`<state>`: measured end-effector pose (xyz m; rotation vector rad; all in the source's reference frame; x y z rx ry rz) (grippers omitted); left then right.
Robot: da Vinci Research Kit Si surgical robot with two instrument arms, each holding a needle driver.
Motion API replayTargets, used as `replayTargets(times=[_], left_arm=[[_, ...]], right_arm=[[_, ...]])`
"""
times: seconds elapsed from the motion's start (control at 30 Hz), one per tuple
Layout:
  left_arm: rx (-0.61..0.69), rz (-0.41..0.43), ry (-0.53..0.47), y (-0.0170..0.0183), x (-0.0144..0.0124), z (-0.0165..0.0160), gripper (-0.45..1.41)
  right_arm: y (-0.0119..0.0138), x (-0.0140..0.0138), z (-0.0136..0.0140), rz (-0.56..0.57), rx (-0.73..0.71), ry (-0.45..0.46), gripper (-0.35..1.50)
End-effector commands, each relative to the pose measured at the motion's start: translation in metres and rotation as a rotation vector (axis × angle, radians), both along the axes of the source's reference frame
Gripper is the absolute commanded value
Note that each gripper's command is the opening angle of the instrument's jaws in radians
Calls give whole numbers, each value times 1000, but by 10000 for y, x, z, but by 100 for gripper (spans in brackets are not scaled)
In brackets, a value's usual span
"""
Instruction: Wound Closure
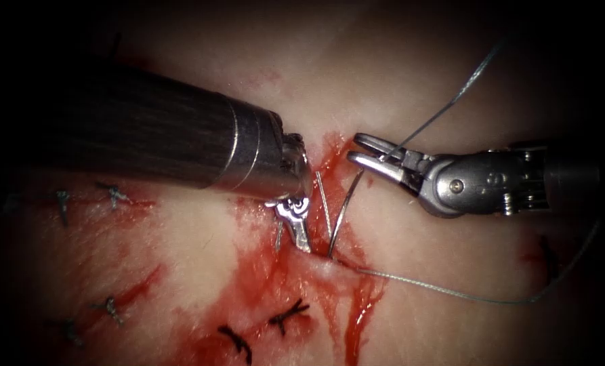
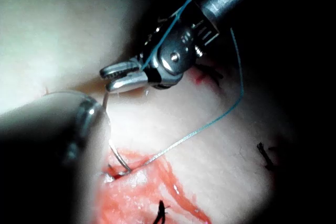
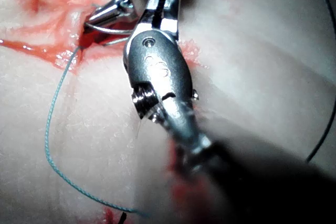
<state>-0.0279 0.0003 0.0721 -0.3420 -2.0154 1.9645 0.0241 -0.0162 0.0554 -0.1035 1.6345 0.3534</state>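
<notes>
The tissue (image 1: 200, 234) has a red, wet cut (image 1: 329, 261). The curved needle (image 1: 346, 207) stands in the cut with its low bend in the tissue and both ends rising free; it also shows at the needle's bend (image 2: 125, 167) and as two wires (image 3: 105, 24). My right tool (image 1: 354, 148) is open, its lower jaw just above the needle's right end, nothing clearly gripped; it is the same tool (image 2: 107, 77) from the left arm and close up (image 3: 163, 3). My left tool (image 1: 301, 234) points down at the cut's left edge beside the needle (image 3: 107, 10). Thread (image 1: 451, 293) leaves the cut rightward.
A second run of thread (image 1: 451, 102) crosses the right tool from above. Dark tied stitches (image 1: 288, 315) lie below the cut and several more (image 1: 112, 196) sit far left. Red fluid (image 1: 360, 312) runs down from the cut. The left shaft (image 1: 167, 132) covers the upper left.
</notes>
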Motion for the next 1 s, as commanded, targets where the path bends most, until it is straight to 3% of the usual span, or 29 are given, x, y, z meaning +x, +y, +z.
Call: replayTargets(times=[0.03,0.47,1.0], left_arm=[[1,1,0,0,-5,5,-45],[1,7,-4,-1,-5,4,-45],[0,7,-6,-1,-5,3,-45]], right_arm=[[-2,9,2,-2,11,8,-35],[2,6,1,36,121,43,-35],[8,5,-1,56,96,42,-35]])
